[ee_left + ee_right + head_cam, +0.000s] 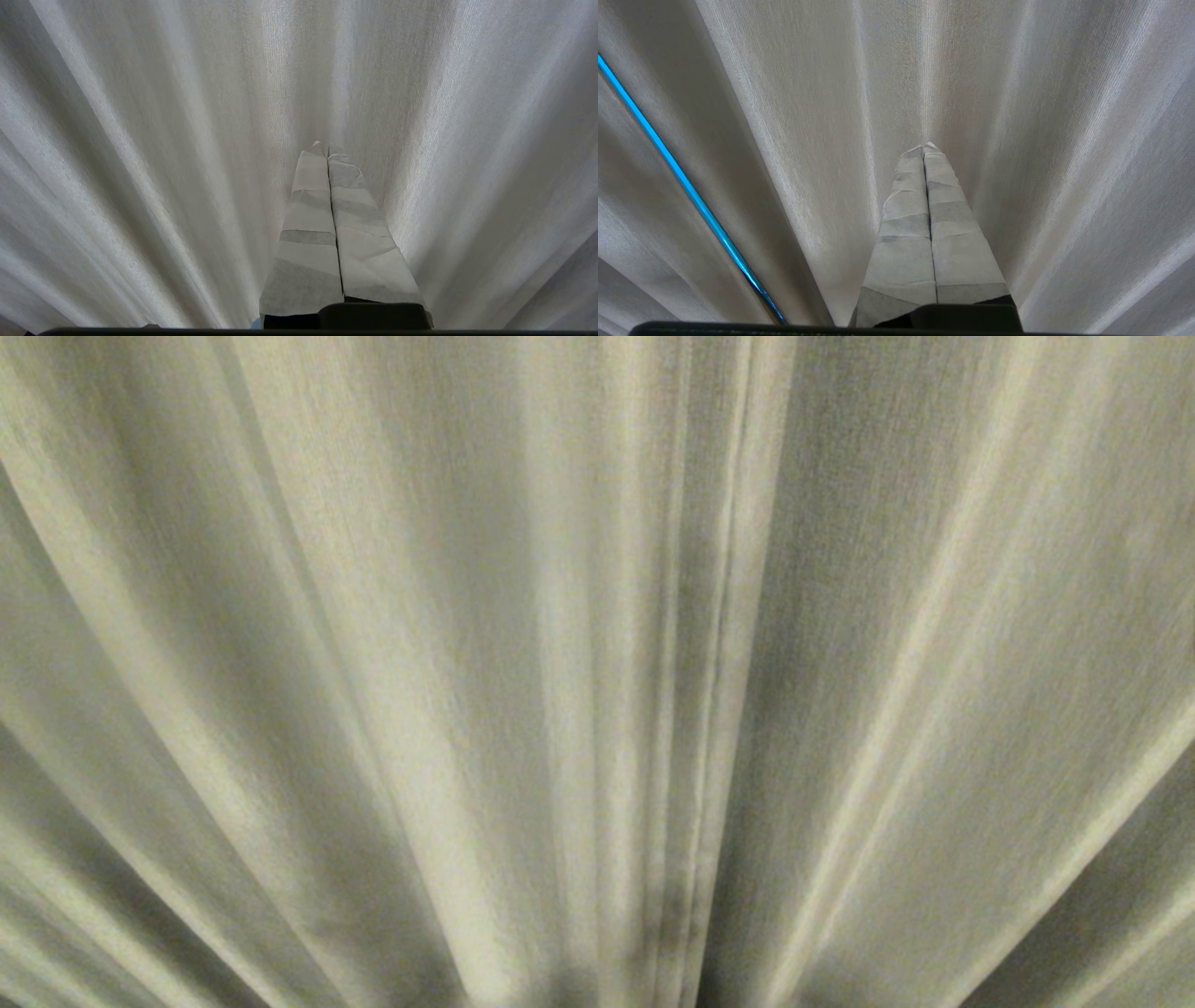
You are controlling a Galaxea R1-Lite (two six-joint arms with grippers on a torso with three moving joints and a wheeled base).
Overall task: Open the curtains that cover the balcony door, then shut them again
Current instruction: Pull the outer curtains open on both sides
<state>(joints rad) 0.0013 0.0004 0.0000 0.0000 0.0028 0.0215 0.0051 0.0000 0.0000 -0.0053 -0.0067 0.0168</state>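
Pleated cream-beige curtains (392,672) fill the whole head view, hanging drawn together. A hemmed edge seam (719,663) runs down just right of centre. In the left wrist view my left gripper (326,148) is shut, its tape-wrapped fingers pressed together with nothing between them, tips close to the curtain folds (187,140). My right gripper (923,148) is shut and empty in the same way, its tips pointing at the curtain folds (1041,140). Neither gripper appears in the head view. The balcony door is hidden behind the fabric.
A thin bright blue line (686,186) crosses the fabric diagonally in the right wrist view. Cloth shows around both grippers.
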